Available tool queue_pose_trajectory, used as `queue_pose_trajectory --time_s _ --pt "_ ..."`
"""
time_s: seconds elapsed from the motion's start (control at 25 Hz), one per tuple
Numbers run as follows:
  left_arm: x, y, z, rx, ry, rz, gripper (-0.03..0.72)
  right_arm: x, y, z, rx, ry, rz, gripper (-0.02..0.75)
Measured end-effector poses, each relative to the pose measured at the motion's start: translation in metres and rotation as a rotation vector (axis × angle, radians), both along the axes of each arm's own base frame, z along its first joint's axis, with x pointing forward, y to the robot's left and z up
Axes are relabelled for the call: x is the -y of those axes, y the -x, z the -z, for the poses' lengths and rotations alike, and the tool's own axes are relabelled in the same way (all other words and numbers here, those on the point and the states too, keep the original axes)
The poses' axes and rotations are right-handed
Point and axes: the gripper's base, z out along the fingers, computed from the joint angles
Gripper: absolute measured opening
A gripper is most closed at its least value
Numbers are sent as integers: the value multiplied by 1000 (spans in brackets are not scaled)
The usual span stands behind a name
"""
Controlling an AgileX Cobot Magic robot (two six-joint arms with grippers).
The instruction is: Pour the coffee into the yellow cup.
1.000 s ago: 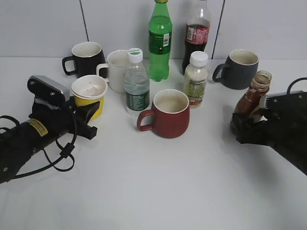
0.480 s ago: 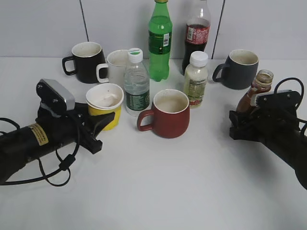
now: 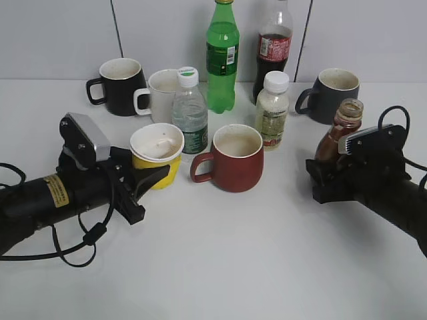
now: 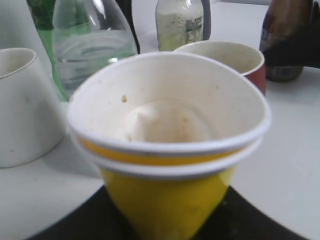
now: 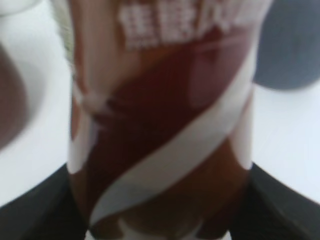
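The yellow cup [image 3: 157, 155], white-rimmed and white inside, sits in my left gripper [image 3: 150, 179], which is shut on its lower body. It fills the left wrist view [image 4: 167, 150] and looks empty. The coffee bottle [image 3: 337, 133], capless with a brown-and-white swirl label, is held upright in my right gripper [image 3: 321, 177], which is shut on its lower part at the right of the table. The label fills the right wrist view [image 5: 160, 125]. Cup and bottle stand about a third of the table's width apart.
A dark red mug [image 3: 233, 158] stands between the two grippers. Behind it are a clear water bottle [image 3: 190, 120], a white-capped bottle [image 3: 272, 110], a white mug [image 3: 160, 97], a black mug [image 3: 120, 85], a green bottle [image 3: 222, 57], a cola bottle [image 3: 273, 47] and a grey mug [image 3: 333, 95].
My left gripper has carried the yellow cup to the right and nearer, toward the red mug. My right gripper has moved the coffee bottle left, toward the middle.
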Motion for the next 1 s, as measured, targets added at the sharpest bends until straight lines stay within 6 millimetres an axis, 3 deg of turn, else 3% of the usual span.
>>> queue_pose_trajectory --time_s 0.36,0.6,1.0 --pt "11 -21 -14 27 76 30 278 -15 -2 -62 228 68 -138 510" --pt "26 -21 -20 42 97 108 278 -33 -4 -75 291 140 -227 510" --pt "57 -3 -24 55 99 235 278 -74 -7 -83 365 350 -400 510"
